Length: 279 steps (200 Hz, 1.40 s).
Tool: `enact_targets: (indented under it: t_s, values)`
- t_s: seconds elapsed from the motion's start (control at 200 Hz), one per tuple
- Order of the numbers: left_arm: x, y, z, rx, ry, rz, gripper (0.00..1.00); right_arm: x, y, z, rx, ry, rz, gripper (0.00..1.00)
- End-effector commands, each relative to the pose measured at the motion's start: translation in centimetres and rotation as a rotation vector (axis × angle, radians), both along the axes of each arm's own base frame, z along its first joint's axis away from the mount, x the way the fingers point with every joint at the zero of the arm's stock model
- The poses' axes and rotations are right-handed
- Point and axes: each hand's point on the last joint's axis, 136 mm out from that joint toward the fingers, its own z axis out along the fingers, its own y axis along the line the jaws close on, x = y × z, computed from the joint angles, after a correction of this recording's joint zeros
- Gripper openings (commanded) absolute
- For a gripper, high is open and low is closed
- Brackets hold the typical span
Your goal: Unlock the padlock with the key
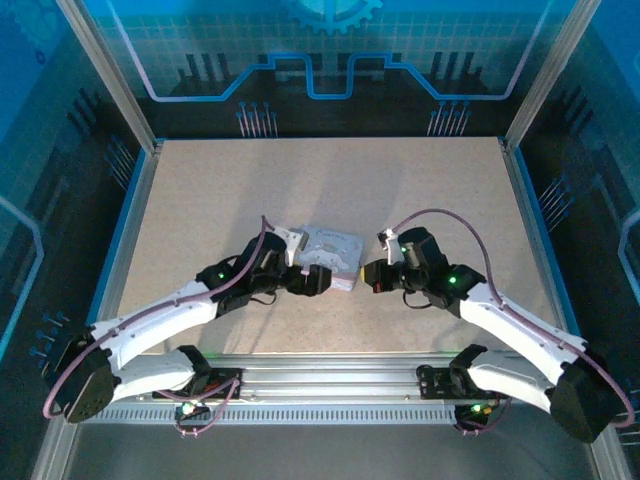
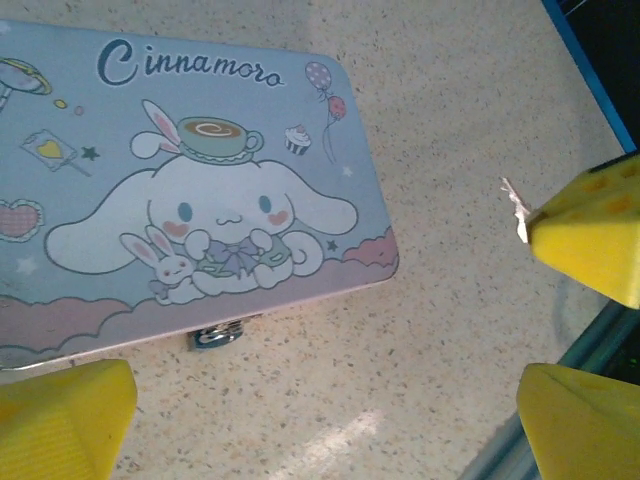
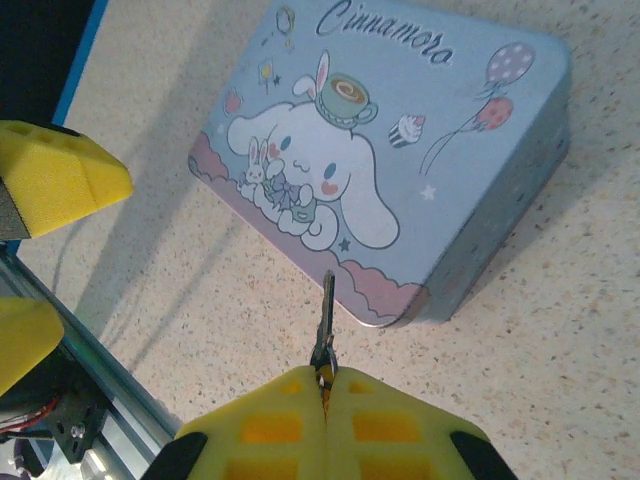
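Note:
The padlock (image 2: 218, 335) is a tiny metal piece peeking out from under the front edge of the pale blue Cinnamoroll tin box (image 2: 190, 170). My left gripper (image 2: 320, 430) hovers just in front of it, open, with its yellow fingers (image 2: 60, 420) spread wide and nothing between them. The key (image 3: 325, 305) is a thin dark sliver pointing at the near corner of the tin box (image 3: 400, 150). My right gripper (image 3: 325, 378) is shut on the key's head. From above, the left gripper (image 1: 316, 280) and right gripper (image 1: 373, 275) flank the box (image 1: 335, 245).
The right gripper's yellow finger (image 2: 590, 240) enters the left wrist view at the right. The left gripper's fingers (image 3: 60, 180) lie left of the box in the right wrist view. A metal rail (image 1: 320, 375) runs along the near table edge. Speckled tabletop (image 1: 330, 180) stretches behind the box.

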Motion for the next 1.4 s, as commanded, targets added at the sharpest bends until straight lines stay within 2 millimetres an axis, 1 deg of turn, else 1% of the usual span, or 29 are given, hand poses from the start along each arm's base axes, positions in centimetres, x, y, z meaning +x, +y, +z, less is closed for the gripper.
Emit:
enact_targets:
  t_s: [0.0,0.065,0.145,0.29,0.395,0.445,0.56,0.83,0.925,1.141,1.301,1.391]
  values:
    - [0.6,0.8,0.7,-0.046,-0.135,0.026,0.99,1.1,2.3,1.7,0.044,-0.032,0.034,0.00]
    - [0.3,1.3,-0.1,-0.047,-0.136,0.032,0.99,1.4,2.8,1.2,0.033,-0.016,0.039,0.00]
    - [-0.1,1.3,-1.0,-0.039,-0.110,0.022,0.99,1.9,3.4,0.5,0.022,0.003,0.044,0.00]
    - [-1.0,0.6,-2.7,-0.053,-0.017,-0.033,0.99,2.7,4.2,-0.5,0.007,0.028,0.050,0.00]
    - [-1.1,0.3,-4.2,-0.079,0.067,-0.045,0.98,3.1,4.5,-1.2,-0.004,0.044,0.056,0.00]
    - [-1.0,0.3,-5.0,-0.089,0.098,-0.038,0.97,3.2,4.6,-1.6,-0.009,0.052,0.056,0.00]
    - [-0.8,0.1,-6.1,-0.100,0.127,-0.034,0.95,3.2,4.5,-2.6,-0.029,0.080,0.054,0.00]
    - [-0.4,0.2,-8.0,-0.072,0.142,-0.025,0.88,2.5,3.7,-5.0,-0.071,0.143,0.033,0.00]
    - [0.2,0.4,-8.3,-0.081,0.140,-0.007,0.86,2.3,3.5,-5.6,-0.084,0.163,0.030,0.00]
    - [1.9,0.4,-8.1,-0.125,0.128,0.013,0.83,1.8,3.0,-6.5,-0.110,0.191,0.019,0.00]
    - [3.3,0.4,-7.7,-0.143,0.115,0.015,0.82,1.7,2.9,-6.6,-0.111,0.203,0.016,0.00]
    - [3.8,0.2,-7.5,-0.157,0.114,0.007,0.79,1.7,3.0,-6.6,-0.108,0.206,0.014,0.00]
